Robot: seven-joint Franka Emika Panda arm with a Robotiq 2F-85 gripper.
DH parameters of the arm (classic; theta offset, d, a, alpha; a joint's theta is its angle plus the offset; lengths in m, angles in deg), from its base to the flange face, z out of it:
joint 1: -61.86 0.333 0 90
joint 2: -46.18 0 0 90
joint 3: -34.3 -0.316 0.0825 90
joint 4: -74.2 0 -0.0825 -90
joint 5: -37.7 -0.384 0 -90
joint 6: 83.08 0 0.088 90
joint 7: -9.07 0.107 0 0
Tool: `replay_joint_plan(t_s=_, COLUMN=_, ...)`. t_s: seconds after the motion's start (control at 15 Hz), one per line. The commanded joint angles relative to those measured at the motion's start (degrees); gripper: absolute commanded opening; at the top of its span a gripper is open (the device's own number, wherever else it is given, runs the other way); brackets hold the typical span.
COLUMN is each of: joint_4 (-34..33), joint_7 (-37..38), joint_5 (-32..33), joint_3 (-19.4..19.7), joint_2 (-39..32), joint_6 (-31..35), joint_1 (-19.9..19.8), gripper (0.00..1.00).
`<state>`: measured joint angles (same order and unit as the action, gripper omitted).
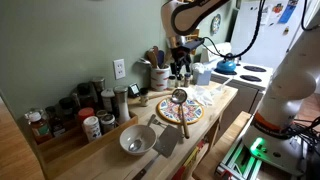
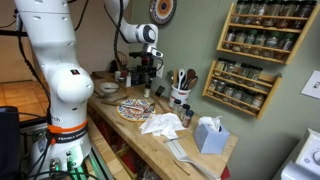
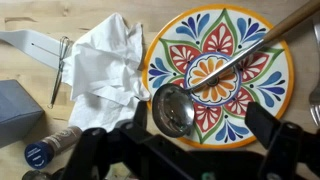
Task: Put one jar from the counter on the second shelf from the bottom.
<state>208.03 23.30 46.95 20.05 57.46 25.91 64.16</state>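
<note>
My gripper (image 3: 200,125) is open and empty. It hovers over the near edge of a colourful painted plate (image 3: 235,95), where a metal ladle (image 3: 180,105) lies. It also shows above the counter (image 1: 110,155) in both exterior views (image 1: 180,68) (image 2: 147,78). A small jar with a blue lid (image 3: 42,152) lies on the wood to the left of my fingers. Several dark-lidded jars (image 1: 70,112) stand at one end of the counter. The wooden spice rack (image 2: 240,85) hangs on the green wall with tiers of small jars, well away from my gripper.
A crumpled white cloth (image 3: 100,60) lies beside the plate. A metal bowl (image 1: 136,140) and a utensil holder (image 1: 158,75) stand on the counter. A tissue box (image 2: 210,134) stands near the counter's end. A stove with a blue kettle (image 1: 226,65) adjoins the counter.
</note>
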Motion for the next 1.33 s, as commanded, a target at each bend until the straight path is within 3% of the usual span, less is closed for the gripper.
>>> replay_joint_plan(t_s=0.0, joint_4=-0.08, joint_7=0.28, joint_5=0.30, joint_3=1.64, joint_2=-0.11, joint_6=-0.13, joint_1=1.73, gripper=1.00)
replay_joint_plan(t_s=1.0, joint_4=-0.08, joint_7=0.28, joint_5=0.30, joint_3=1.65, joint_2=-0.12, joint_6=-0.13, joint_1=1.73, gripper=1.00)
replay_joint_plan(t_s=1.27, joint_4=2.90, joint_7=-9.97, joint_5=0.04, joint_3=6.32, joint_2=2.29, joint_6=6.39, joint_1=0.45, gripper=1.00)
